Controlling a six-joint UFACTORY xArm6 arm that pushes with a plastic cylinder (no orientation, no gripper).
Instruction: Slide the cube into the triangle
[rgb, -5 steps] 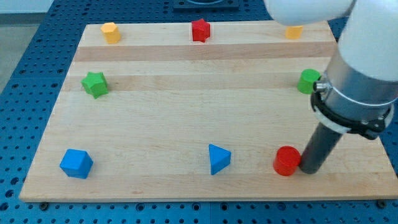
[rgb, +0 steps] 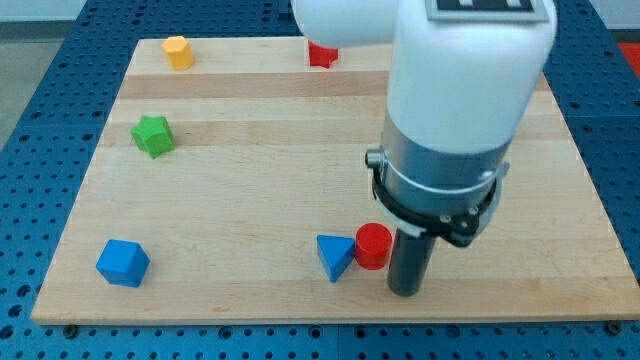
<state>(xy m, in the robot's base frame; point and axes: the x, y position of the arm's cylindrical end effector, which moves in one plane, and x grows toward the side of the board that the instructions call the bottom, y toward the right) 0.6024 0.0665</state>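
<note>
We see my tip (rgb: 404, 292) just right of the red cylinder (rgb: 373, 245), which touches the blue triangle (rgb: 334, 256); the blue cube (rgb: 123, 263) sits far left, and no jaws exist on this rod.

- My tip (rgb: 404, 291) on the wooden board (rgb: 250, 190), near the view's bottom, just right of the red cylinder (rgb: 373, 245).
- Red cylinder touches the blue triangle (rgb: 334, 256) on its left.
- Blue cube (rgb: 123, 263) at bottom left, well apart from the triangle.
- Green star (rgb: 152, 135) at left.
- Yellow block (rgb: 178, 51) top left.
- Red block (rgb: 321, 55) at top, partly hidden by the arm (rgb: 455, 100).
</note>
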